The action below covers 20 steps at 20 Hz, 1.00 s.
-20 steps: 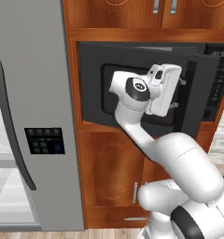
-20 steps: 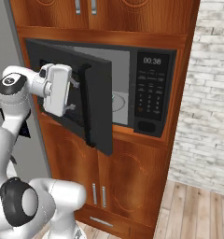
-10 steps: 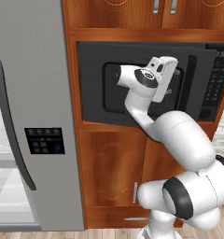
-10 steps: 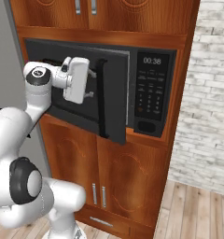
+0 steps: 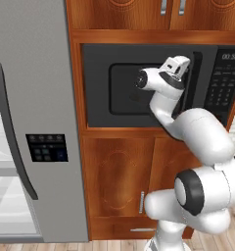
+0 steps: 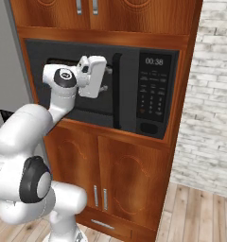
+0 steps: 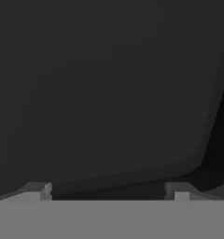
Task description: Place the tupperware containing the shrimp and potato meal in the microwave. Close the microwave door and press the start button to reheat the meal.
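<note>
The black microwave [image 5: 139, 88] [image 6: 134, 90] sits in a wooden cabinet wall, with its keypad panel [image 6: 151, 92] and clock on the right. The microwave door [image 5: 105, 105] [image 6: 39, 59] lies flush with the front, shut or very nearly so. Its vertical bar handle [image 5: 195, 78] [image 6: 116, 90] is beside the keypad. My gripper [image 6: 106, 79] [image 7: 108, 191] is open, with nothing between its fingers. It presses flat against the door's dark window just left of the handle. In the hand view the door's dark face is very close. The tupperware and the meal are hidden.
A tall grey fridge [image 5: 36, 98] with a long handle [image 5: 11, 147] and a dispenser panel [image 5: 46, 147] stands left of the microwave. Wooden cabinet doors [image 5: 119, 186] [image 6: 129, 179] are below and above. A pale brick wall [image 6: 210, 94] is at the right.
The microwave door has swung from half open to flush with the front. My hand followed it in, staying pressed on the door and open.
</note>
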{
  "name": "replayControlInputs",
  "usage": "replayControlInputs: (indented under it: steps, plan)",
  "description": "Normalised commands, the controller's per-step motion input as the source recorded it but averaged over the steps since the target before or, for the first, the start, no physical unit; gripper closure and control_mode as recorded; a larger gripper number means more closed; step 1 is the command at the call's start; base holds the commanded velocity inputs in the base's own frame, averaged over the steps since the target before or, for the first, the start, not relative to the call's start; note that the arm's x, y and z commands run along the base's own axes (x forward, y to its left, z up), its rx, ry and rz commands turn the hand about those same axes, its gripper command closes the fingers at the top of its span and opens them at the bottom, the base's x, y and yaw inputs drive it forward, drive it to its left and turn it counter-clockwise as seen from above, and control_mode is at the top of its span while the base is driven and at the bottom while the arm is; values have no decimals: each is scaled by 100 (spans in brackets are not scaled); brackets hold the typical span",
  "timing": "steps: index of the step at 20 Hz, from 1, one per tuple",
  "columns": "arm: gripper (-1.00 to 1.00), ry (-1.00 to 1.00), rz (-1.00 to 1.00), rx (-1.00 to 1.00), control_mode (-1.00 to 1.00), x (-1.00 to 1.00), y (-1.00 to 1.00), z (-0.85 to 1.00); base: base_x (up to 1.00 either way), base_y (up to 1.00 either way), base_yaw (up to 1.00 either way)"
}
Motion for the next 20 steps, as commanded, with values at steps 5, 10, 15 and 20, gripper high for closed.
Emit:
replayControlInputs:
  steps: [5, 10, 15, 20]
  plan:
    - [-100, -17, 52, 8, -100, 89, -68, -8, 0, 0, 0]
    - [-100, -1, 38, -2, -100, -3, 4, 14, 0, 0, 0]
    - [-100, -14, 30, -7, -100, -93, 28, -23, 0, 0, 0]
    - [-100, -37, 25, 0, -100, -100, -22, -82, 0, 0, 0]
